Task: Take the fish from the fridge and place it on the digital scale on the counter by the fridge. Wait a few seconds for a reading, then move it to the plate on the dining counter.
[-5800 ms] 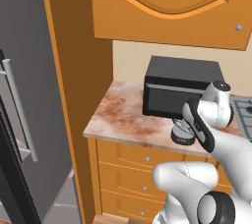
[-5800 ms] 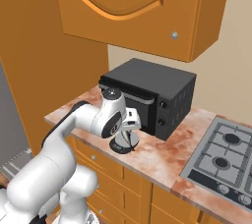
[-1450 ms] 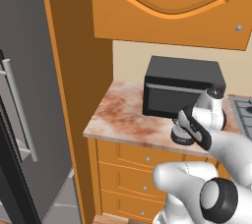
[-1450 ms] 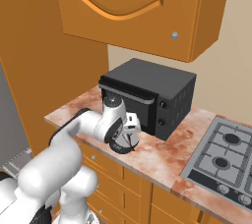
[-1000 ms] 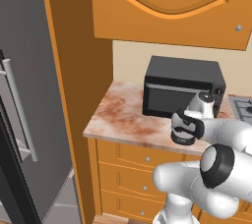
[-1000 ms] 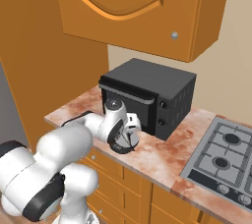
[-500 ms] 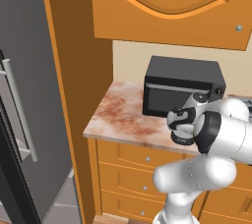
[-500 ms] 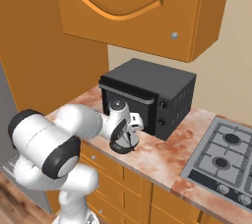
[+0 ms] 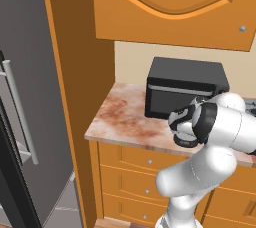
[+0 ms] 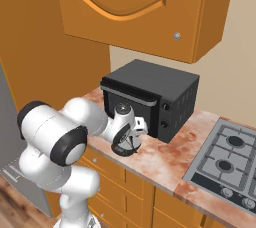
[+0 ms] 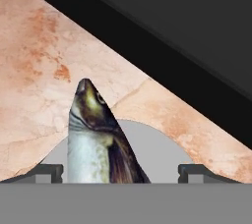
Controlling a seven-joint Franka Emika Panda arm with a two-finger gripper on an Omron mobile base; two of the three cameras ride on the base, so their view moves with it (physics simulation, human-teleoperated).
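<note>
Reddish-brown marbled stone formed the one short counter [image 9: 125, 122], which was carried on orange wooden drawers [image 9: 145, 162] and stood beside the one tall dark grey fridge [image 9: 25, 102] with a long silver bar handle [image 9: 20, 112]. One black boxy microwave [image 10: 150, 97] was seen at the back of that counter, one orange wall cabinet [image 10: 145, 7] hung above it, and one grey gas hob [image 10: 225, 162] lay at the counter's far right.

One small round digital scale [image 10: 125, 149], dark grey in the body with a lighter grey flat top, was seen on the stone just in front of the microwave. In the hand view its pale top [image 11: 157, 154] showed as a grey disc against the marble.

One fish [image 11: 96, 139] was counted. It was shown with a dark olive head, a small eye, a silvery-white belly and a dark brown-grey back, and it pointed away from the camera, over the scale's top. Whether it touched the scale could not be told.

One white arm with dark joints was bent low over the counter, and its two-finger gripper [image 11: 120, 171] was placed directly above the scale. The two dark fingertips [image 11: 47, 171] were seen set wide apart, one on either side of the fish, with clear space between the right tip and the fish. Nothing was gripped.
</note>
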